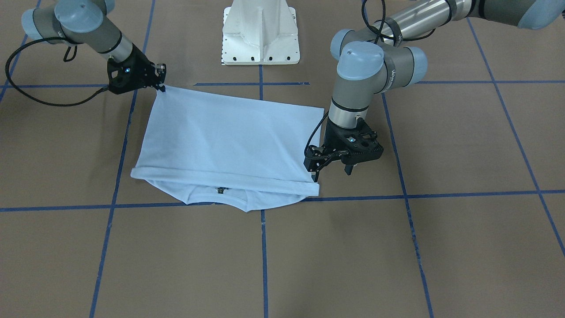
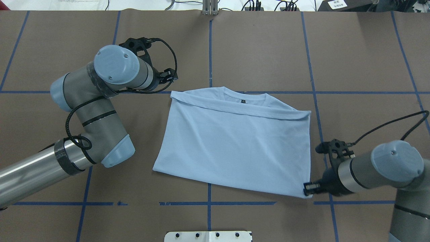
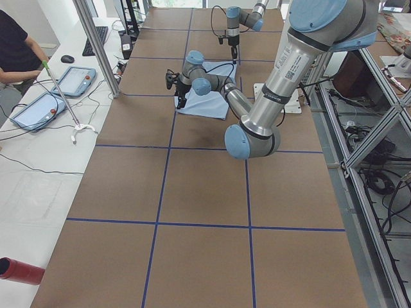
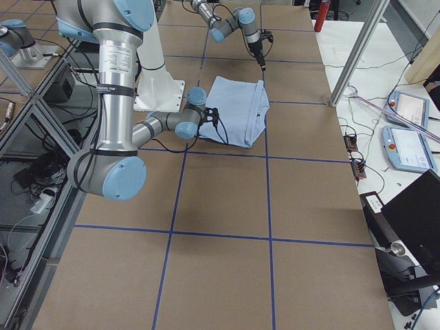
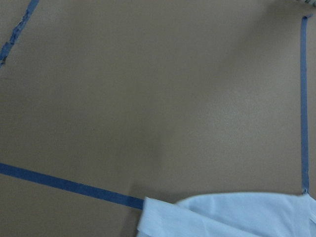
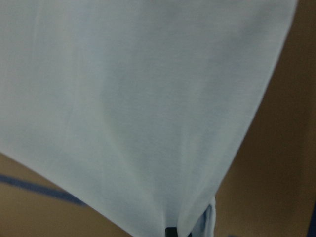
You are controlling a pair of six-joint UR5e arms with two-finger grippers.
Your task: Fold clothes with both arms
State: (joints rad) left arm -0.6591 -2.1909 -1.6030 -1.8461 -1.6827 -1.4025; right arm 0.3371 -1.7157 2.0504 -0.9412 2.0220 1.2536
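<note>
T-shirt (image 2: 235, 148) collar (image 2: 235, 90) plain overhead, label (image 2: 242, 101) probably.

pale blue t-shirt (image 2: 235, 144) folded flat, right arm (image 2: 379, 168), jaws pinching a corner, left arm (image 2: 100, 111), jaws apart

Lettering (image 1: 391, 73) on the left arm (image 1: 371, 66) is too blurred to read.

The desk (image 2: 262, 50) is covered in brown paper, marked into large squares by blue tape lines (image 2: 369, 92). A pale blue T-shirt (image 2: 235, 148) lies folded near its middle, across the centre line, with its collar showing at the far edge beside a cross line. A white base plate (image 1: 260, 33) sits on the robot's side, apart from the T-shirt.
</note>
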